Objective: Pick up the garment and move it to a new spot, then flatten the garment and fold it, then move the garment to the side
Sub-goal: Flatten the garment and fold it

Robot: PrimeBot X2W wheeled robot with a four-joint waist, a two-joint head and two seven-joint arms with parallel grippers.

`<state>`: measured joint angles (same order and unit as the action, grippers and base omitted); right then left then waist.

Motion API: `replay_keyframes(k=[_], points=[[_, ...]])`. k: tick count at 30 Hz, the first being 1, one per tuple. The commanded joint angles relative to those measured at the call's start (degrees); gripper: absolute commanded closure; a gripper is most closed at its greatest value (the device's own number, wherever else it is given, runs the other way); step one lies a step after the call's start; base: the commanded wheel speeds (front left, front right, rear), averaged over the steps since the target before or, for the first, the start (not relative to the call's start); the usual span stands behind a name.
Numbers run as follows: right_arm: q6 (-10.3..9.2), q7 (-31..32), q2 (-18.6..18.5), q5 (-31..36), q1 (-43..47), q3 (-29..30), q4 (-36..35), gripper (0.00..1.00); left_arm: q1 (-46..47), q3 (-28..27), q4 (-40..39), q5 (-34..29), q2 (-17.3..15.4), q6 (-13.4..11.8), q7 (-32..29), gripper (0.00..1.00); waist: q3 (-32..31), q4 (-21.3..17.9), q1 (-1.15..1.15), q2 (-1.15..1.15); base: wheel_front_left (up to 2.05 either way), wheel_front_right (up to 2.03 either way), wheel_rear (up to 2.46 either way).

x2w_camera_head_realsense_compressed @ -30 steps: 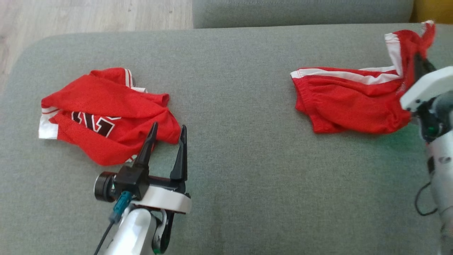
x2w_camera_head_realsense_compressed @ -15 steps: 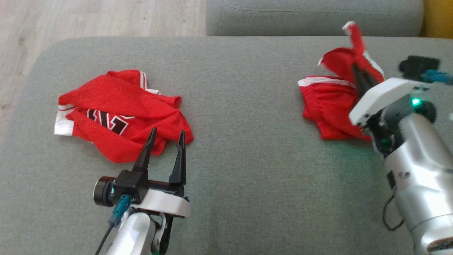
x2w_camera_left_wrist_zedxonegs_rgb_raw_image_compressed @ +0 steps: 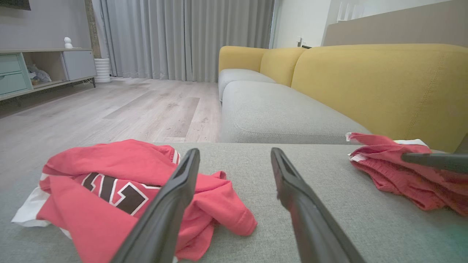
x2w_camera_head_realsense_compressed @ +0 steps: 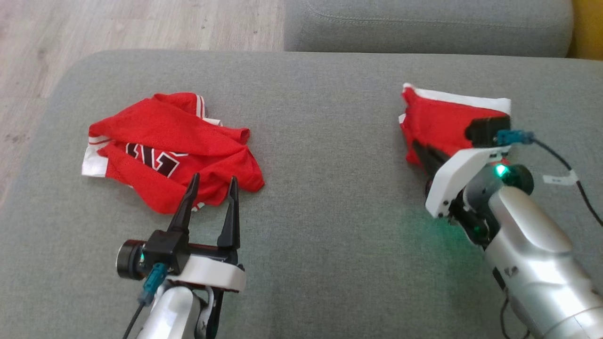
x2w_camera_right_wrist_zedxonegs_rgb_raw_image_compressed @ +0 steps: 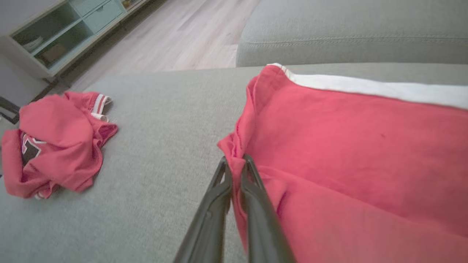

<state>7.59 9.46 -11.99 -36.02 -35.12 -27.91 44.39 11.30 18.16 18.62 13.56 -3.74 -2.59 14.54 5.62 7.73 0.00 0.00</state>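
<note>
As the right pincer (x2w_camera_right_wrist_zedxonegs_rgb_raw_image_compressed: 235, 162) clamps their edge, red shorts (x2w_camera_head_realsense_compressed: 438, 120), partly lifted a second ago, lie doubled crosswise; left pincer (x2w_camera_head_realsense_compressed: 213, 181) gapes empty.

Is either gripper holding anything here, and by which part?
The right gripper is shut on the red shorts, pinching a bunched fold at their edge. The left gripper is open and holds nothing, near the red jersey.
</note>
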Motion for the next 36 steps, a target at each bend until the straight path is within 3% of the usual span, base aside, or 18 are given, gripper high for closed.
replay_keyframes(k=[1,3,4,5,15,19,24,29,32,36], points=[[-0.10,-0.01,-0.84,-0.91,-0.39,-2.19,-2.18,1.00,0.96,-2.13,-1.80,-0.20,-0.78,-0.44,0.46,0.00,0.08,-0.23,0.00,0.00,0.00,0.00,0.00],[-0.10,-0.08,-2.02,-0.87,-0.47,-4.68,-2.00,1.00,0.93,-1.83,-1.70,-0.10,-0.66,-0.38,0.46,0.00,0.16,-0.49,0.00,0.00,0.00,0.00,0.00],[-0.10,-0.61,-2.61,-0.45,-0.66,-5.79,-1.77,0.45,0.96,-1.68,-1.66,-0.08,-0.60,-0.39,0.46,0.00,0.19,-0.67,0.00,0.00,0.00,0.00,0.00],[-0.10,-1.02,-2.93,-0.38,-0.87,-6.63,-1.47,0.00,0.99,-1.55,-1.66,-0.05,-0.55,-0.42,0.46,0.00,0.22,-0.90,0.00,0.00,0.00,0.00,0.00],[-0.10,-7.49,-6.47,-2.49,-2.96,-8.61,-4.14,0.00,1.37,-2.17,-2.46,0.83,-0.63,-0.37,0.46,0.00,-0.47,-4.61,0.00,0.00,0.00,0.00,0.00],[-0.10,-14.19,-9.41,0.20,-3.38,-4.78,-4.51,0.00,1.44,-4.12,-4.79,2.78,-0.26,-0.05,0.46,0.00,-1.01,-6.60,0.00,0.00,0.00,0.00,0.00],[-0.10,-22.24,-9.66,5.06,-1.19,4.35,-4.60,0.00,1.26,-5.81,-6.21,2.60,-0.19,0.25,0.46,0.00,-1.86,-8.75,0.00,0.00,0.00,0.00,0.00],[-0.10,-24.26,-6.01,12.99,6.05,16.57,-9.37,0.00,0.18,-6.72,-6.56,2.28,0.05,0.69,0.46,0.00,-2.64,-10.19,0.00,0.00,0.00,0.00,0.00],[-0.10,-24.41,-1.59,17.70,13.05,24.33,-14.77,0.00,-0.87,-7.60,-6.65,3.62,0.40,1.28,0.46,0.00,-2.89,-10.41,0.00,0.00,0.00,0.00,0.00],[-0.10,-24.44,4.44,24.10,21.60,29.34,-23.59,0.00,-2.32,-7.64,-5.71,2.92,0.61,1.87,0.46,0.00,-2.61,-10.75,0.00,0.00,0.00,0.00,0.00]])
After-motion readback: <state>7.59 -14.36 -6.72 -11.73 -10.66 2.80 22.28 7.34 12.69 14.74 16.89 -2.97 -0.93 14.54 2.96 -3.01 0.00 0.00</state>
